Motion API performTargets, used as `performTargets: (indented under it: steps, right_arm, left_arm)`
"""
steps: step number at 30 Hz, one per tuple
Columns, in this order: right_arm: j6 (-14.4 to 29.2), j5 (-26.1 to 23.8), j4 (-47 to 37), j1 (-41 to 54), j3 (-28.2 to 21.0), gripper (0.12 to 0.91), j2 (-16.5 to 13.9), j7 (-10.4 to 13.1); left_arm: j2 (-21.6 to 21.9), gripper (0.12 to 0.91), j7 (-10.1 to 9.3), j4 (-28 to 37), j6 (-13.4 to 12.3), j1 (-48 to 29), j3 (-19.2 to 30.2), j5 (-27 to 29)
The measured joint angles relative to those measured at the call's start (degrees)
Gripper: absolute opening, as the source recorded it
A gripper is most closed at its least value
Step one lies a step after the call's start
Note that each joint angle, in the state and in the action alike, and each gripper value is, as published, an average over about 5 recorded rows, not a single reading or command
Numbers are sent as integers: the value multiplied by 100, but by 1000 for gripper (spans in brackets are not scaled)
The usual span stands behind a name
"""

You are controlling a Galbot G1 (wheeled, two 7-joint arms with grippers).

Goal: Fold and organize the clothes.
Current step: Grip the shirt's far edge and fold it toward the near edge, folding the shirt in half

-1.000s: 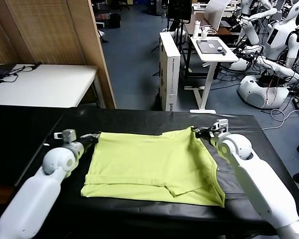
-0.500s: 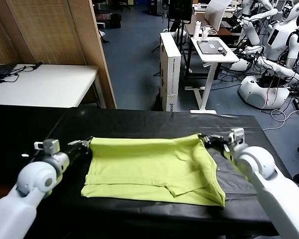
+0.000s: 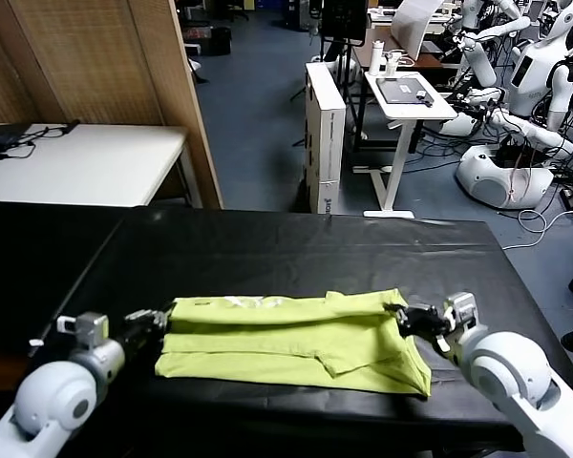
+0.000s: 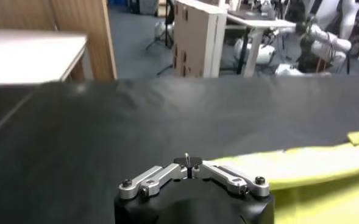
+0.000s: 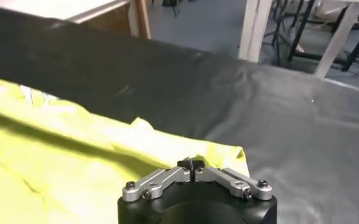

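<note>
On black table [image 3: 267, 248], lime T-shirt [image 3: 296, 339] lying crosswise, left gripper [image 3: 158, 322] and right gripper [image 3: 403, 318] jaws pinching its far corners

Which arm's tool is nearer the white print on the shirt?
Left. The left tool holds the shirt's far edge at its left corner, nearer the print. The right tool holds the opposite corner, farther away.

Even indoor light is cast from above across the black table [image 3: 267, 253], where a dull sheen is picked up along the cloth's wrinkles. Only soft, shallow shadows are thrown under the folds of the lime T-shirt [image 3: 296, 339]. In both wrist views the near gripper housings are rendered slightly soft, and the background room is left blurred. No harsh glare is seen.
</note>
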Motion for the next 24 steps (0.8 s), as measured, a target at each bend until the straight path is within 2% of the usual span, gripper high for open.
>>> performTargets:
  steps: [8, 10, 14, 17, 21, 24]
  right_arm:
    - [0, -105, 148, -247, 55, 141, 1, -1]
    - [0, -129, 202, -329, 115, 168, 7, 3]
    - [0, -144, 331, -495, 283, 361, 22, -1]
    - [0, -119, 427, -578, 445, 550, 68, -11]
    - [0, -114, 447, -548, 693, 797, 218, -51]
    - [0, -243, 321, -419, 790, 888, 430, -103]
  left_arm:
    - [-144, 145, -39, -114, 114, 194, -54, 82]
    - [-179, 145, -61, -148, 146, 230, -69, 106]
    - [-242, 175, -89, -249, 218, 321, -143, 119]
    - [-283, 306, -105, -327, 260, 394, -216, 124]
    - [-277, 567, -123, -341, 222, 424, -336, 39]
    - [-265, 750, -180, -259, 152, 313, -406, -102]
